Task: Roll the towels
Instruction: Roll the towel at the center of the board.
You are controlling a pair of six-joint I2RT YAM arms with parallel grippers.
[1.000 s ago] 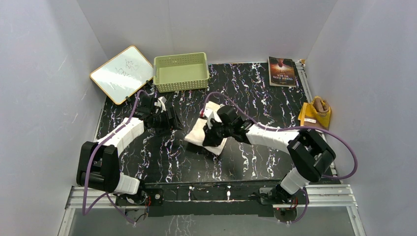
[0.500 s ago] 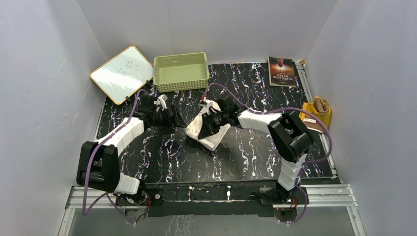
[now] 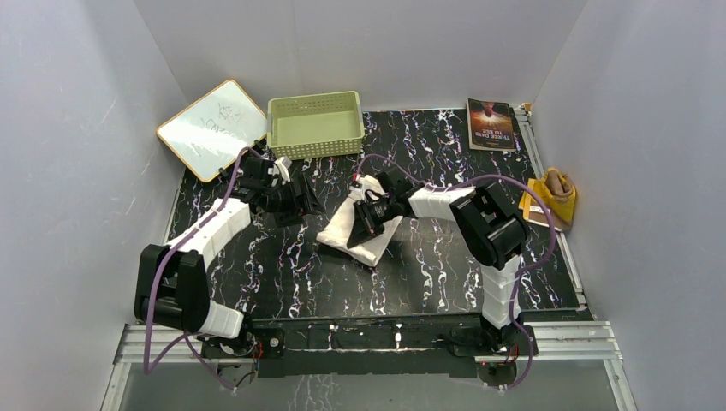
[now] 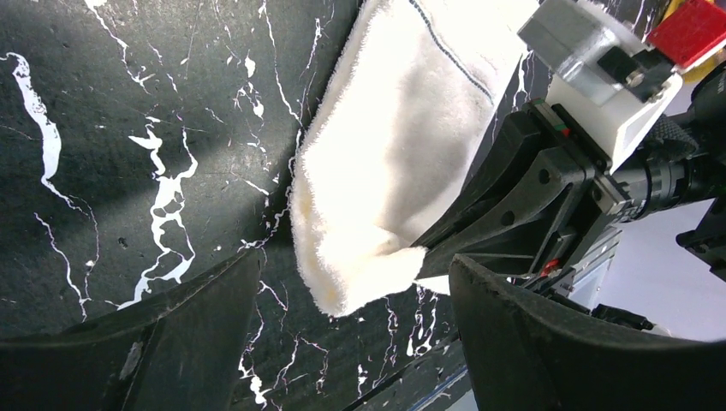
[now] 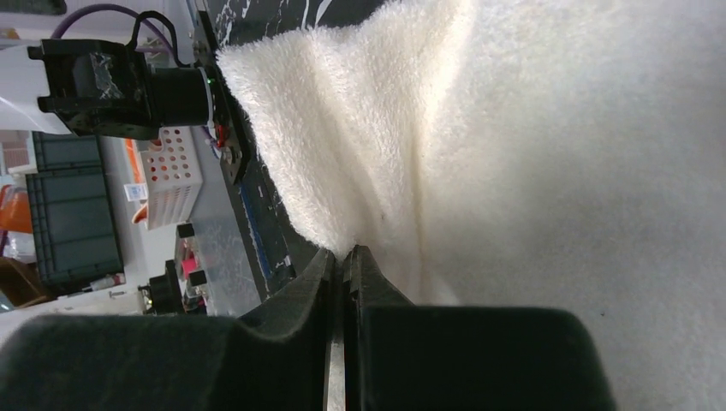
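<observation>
The white towel (image 3: pixel 342 229) lies partly folded at the middle of the black marbled table (image 3: pixel 445 257). My right gripper (image 3: pixel 364 224) is shut on its edge; in the right wrist view the jaws meet on a pinch of terry (image 5: pixel 347 255) and the white towel (image 5: pixel 531 128) fills the middle and right of the frame. My left gripper (image 3: pixel 313 204) stands open just left of it, holding nothing. The left wrist view shows the white towel (image 4: pixel 402 145), its corner pinched by the right gripper (image 4: pixel 419 255), ahead of my own left gripper (image 4: pixel 355 338). The brown and yellow towel (image 3: pixel 555 192) sits by the right wall.
A pale green basket (image 3: pixel 315 125) stands at the back, with a whiteboard (image 3: pixel 212 128) leaning to its left. A book (image 3: pixel 490 124) lies at the back right. Grey walls close in on three sides.
My right gripper has turned while holding the towel's edge, and the towel has stayed in about the same place. The right arm has folded in. The left gripper has crept slightly toward the back.
</observation>
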